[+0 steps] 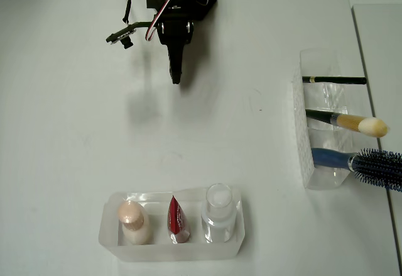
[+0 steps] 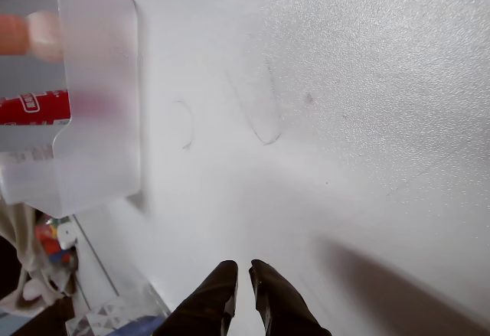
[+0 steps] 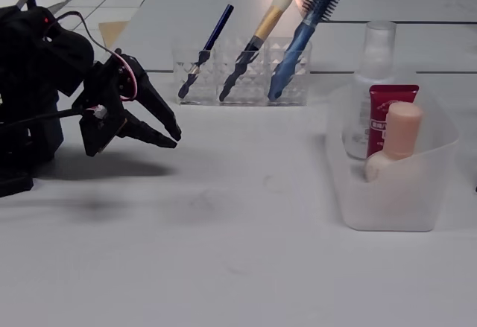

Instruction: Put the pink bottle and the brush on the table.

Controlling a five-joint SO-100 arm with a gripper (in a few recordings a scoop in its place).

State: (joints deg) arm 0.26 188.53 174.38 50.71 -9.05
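The pink bottle (image 1: 133,221) (image 3: 399,137) stands upright at the left end of a translucent tray (image 1: 173,249) (image 3: 395,200); in the wrist view it is a blurred peach shape (image 2: 31,34) behind the tray wall (image 2: 99,122). The brush (image 1: 353,123) (image 3: 262,27), with its cream tip, leans in the middle slot of a clear holder (image 1: 303,125) (image 3: 246,81). My black gripper (image 1: 175,76) (image 2: 243,269) (image 3: 174,138) hangs shut and empty just above the white table (image 1: 75,131), far from both the tray and the holder.
A red tube (image 1: 178,219) (image 3: 387,100) and a clear white-capped bottle (image 1: 219,216) (image 3: 373,51) share the tray. A thin dark pencil (image 1: 333,80) and a blue hairbrush (image 1: 370,164) flank the brush in the holder. A table seam runs at the right (image 1: 358,49).
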